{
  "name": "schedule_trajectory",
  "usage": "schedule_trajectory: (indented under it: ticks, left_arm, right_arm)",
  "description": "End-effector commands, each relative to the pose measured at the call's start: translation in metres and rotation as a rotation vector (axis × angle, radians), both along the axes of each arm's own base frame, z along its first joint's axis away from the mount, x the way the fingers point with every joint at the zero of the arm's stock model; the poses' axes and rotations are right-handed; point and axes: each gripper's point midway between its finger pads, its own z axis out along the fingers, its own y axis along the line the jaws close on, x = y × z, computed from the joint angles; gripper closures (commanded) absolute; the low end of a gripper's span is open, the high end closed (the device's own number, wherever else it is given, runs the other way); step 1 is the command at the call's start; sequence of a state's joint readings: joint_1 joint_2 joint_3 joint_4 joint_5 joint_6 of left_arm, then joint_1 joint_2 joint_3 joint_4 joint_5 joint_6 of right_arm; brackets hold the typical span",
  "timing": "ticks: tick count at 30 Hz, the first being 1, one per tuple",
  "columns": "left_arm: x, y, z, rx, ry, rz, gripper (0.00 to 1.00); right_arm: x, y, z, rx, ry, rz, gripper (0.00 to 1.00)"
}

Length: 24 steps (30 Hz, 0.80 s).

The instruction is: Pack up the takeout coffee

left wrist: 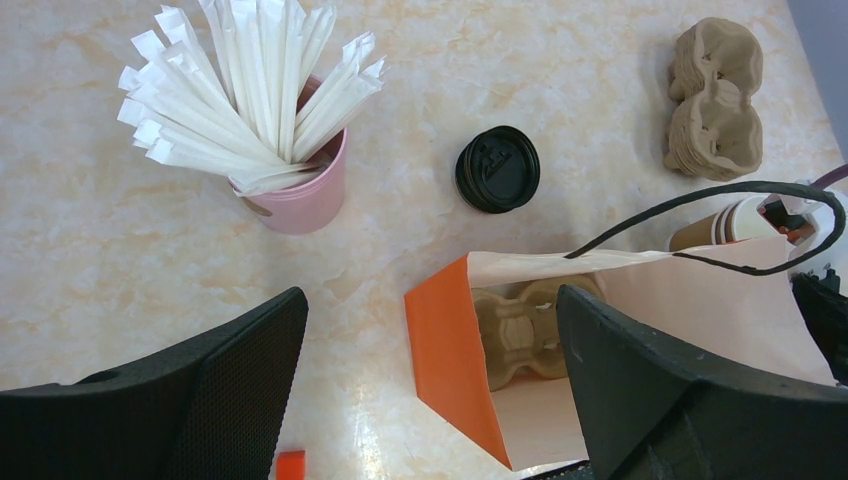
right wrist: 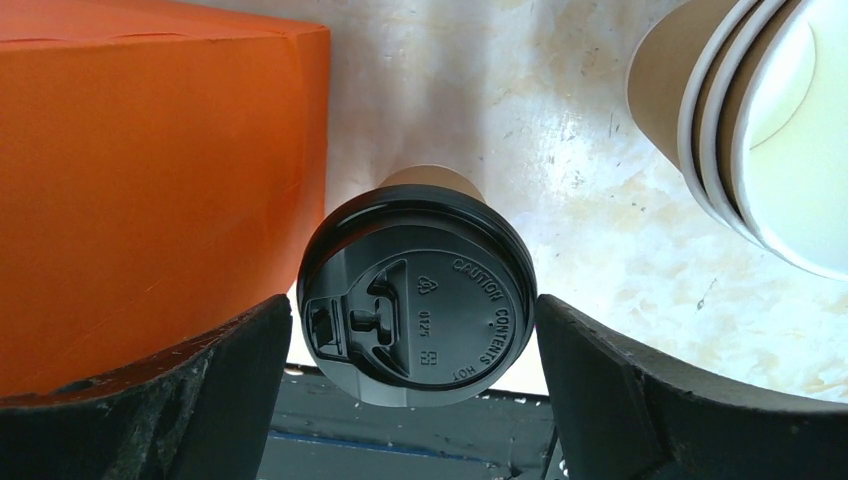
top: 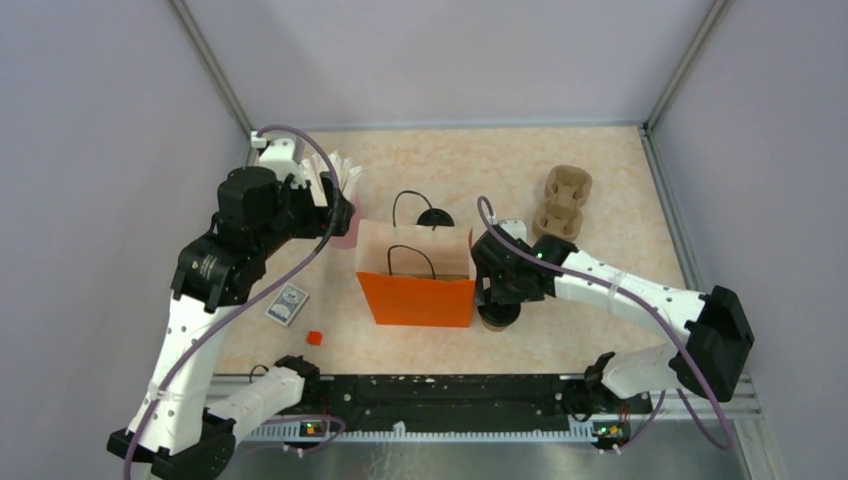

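The takeout coffee [right wrist: 418, 300], a brown paper cup with a black lid, stands on the table just right of the orange bag [right wrist: 150, 170], close to the front rail. My right gripper [right wrist: 415, 325] is open and straddles the lid from above, with a thin gap on each side. From the top camera the cup [top: 498, 320] peeks out under that gripper [top: 500, 298]. The bag [top: 417, 298] stands upright and open, with a pulp cup carrier [left wrist: 520, 330] inside. My left gripper [left wrist: 430, 330] hangs open and holds nothing; it is high up left of the bag, by the pink straw cup.
A loose black lid [left wrist: 497, 168] lies behind the bag. A pink cup of white wrapped straws [left wrist: 300, 190] stands back left. A stack of pulp carriers [left wrist: 712, 100] sits back right, and a stack of lidless cups [right wrist: 745, 120] is right of the bag. A blue card box [top: 288, 303] and a small orange block [top: 314, 338] lie front left.
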<state>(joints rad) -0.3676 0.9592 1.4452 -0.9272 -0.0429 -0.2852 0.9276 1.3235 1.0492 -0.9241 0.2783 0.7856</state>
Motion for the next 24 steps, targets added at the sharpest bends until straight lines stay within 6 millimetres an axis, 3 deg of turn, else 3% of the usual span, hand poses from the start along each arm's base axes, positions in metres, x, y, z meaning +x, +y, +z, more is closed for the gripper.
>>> schedule_trajectory:
  ticks: [1,12,24]
  left_arm:
    - [0.003,0.001,0.008,-0.003,-0.045,0.003,0.01]
    - [0.003,0.002,0.008,0.003,-0.046,0.005,0.01]
    - [0.008,-0.004,0.008,-0.011,-0.048,-0.011,0.01]
  right_arm:
    - [0.001,0.007,-0.001,0.006,-0.018,0.017,0.1]
    - [-0.003,-0.008,-0.009,-0.074,-0.008,0.008,0.15]
    - [-0.006,-0.031,0.014,-0.102,-0.057,-0.042,0.23]
